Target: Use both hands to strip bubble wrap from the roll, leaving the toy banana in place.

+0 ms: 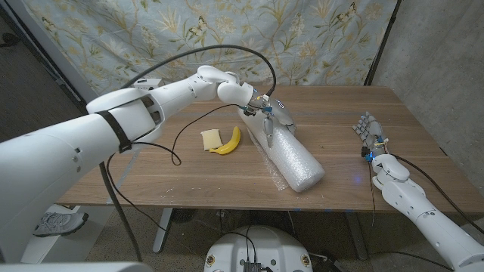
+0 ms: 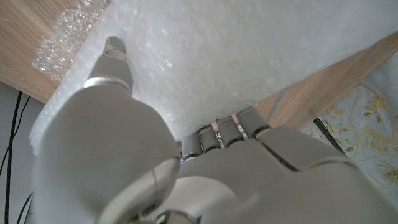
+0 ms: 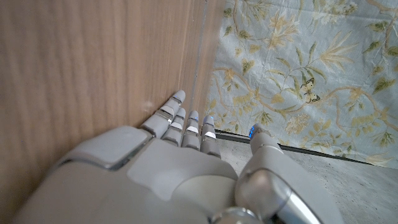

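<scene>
My left hand [image 1: 266, 113] rests on the far end of the bubble wrap roll [image 1: 291, 155], which lies slantwise at the middle of the wooden table [image 1: 189, 181], running from the far centre toward the near right. In the left wrist view my fingers [image 2: 115, 53] press on the white wrap, but I cannot tell whether they have pinched up a layer or only lie on it. My right hand [image 1: 370, 136] stands on its edge on the table well to the right of the roll, fingers extended close together, holding nothing. The toy banana [image 1: 227, 142] lies just left of the roll, with a small pale yellow block [image 1: 210, 139] touching its left side. I judge the roll light and bulky, the wrap soft, springy and somewhat slick, so it will likely slide or turn unless one hand pins it. A crumpled loose edge [image 1: 278, 180] shows on the table at the roll's near left side; that free edge seems the place to take hold, pulling away from the banana so it is not swept aside.
</scene>
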